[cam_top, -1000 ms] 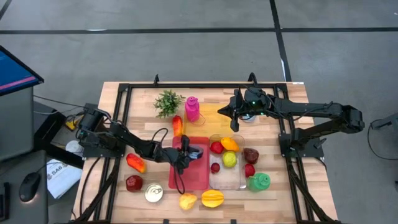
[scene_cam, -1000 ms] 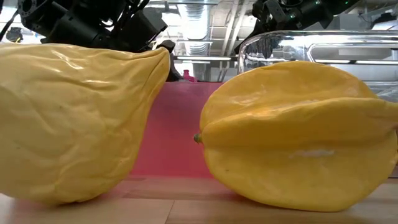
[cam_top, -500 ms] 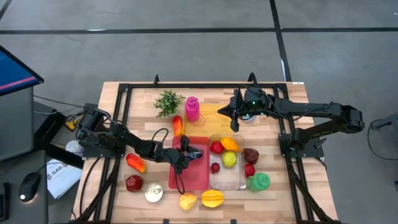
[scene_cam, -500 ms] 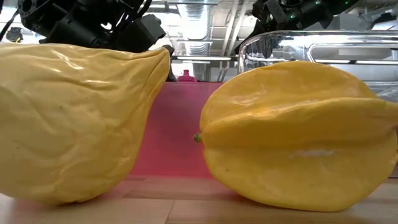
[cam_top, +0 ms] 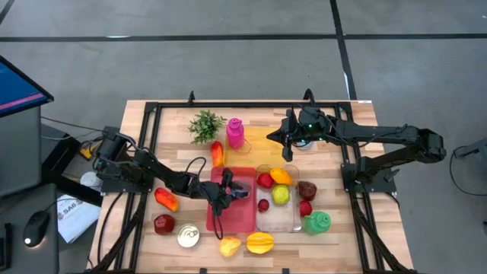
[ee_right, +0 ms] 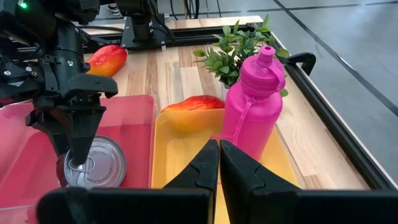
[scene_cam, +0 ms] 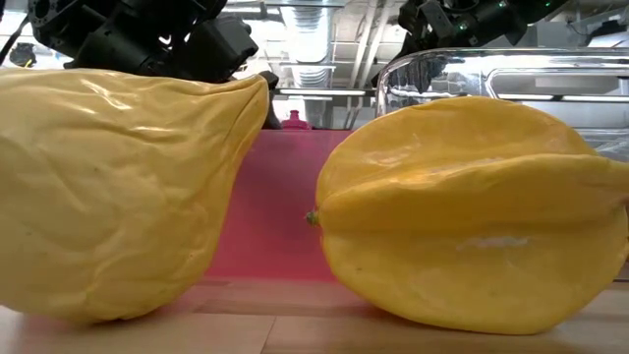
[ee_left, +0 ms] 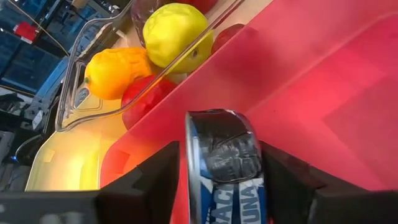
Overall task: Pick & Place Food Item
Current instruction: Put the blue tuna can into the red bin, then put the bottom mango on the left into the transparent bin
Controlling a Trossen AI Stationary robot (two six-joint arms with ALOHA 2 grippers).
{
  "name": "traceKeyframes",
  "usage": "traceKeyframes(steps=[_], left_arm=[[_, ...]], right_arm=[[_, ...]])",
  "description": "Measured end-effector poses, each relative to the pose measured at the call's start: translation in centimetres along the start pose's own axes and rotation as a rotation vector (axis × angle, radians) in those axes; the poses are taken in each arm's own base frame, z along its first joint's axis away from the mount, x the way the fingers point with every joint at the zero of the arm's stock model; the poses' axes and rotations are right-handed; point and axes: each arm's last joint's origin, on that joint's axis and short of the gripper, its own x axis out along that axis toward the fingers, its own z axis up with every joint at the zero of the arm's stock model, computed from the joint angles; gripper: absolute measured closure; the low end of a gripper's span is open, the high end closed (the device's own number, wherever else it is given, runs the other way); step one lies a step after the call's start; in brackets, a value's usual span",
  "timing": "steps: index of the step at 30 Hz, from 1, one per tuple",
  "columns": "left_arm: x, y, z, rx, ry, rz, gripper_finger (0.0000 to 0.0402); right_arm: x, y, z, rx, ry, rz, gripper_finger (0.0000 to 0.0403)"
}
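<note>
The light wooden slatted table carries a flat red plastic tray, a clear plastic container just beside it and a yellow tray. Directly on the wood lie a small green plant, an orange-red mango, a dark red fruit, a round metal can, a yellow pear, a yellow starfruit and a green round object.
</note>
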Motion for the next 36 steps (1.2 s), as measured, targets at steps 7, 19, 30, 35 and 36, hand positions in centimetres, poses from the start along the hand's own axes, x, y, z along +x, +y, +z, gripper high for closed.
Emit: traceKeyframes(steps=[7,19,30,35,36], left_arm=[[0.0,-0.2,-0.3,0.017,0.032,-0.023,0.014],[-2.1,1.4,0.8,-0.04,0.01,-0.013,0.0112],[-7.9,7.2,3.3,-0.543,-0.215,0.12,0.0112],[-9.9,9.2,2.5,-0.732,-0.279,0.173,0.0118],[-10.2,9.4,2.1,-0.739,-0.278,0.187,0.0121]], right_arm=[[0.0,0.0,-0.2,0.003,0.02,0.001,0.0392],[0.0,0.0,-0.8,-0.034,0.078,0.005,0.0392],[0.0,0.1,-0.8,-0.095,0.077,0.01,0.0392],[0.0,0.1,-0.9,-0.092,0.096,0.012,0.0392],[-0.1,0.1,-1.0,-0.09,0.108,0.013,0.0392]])
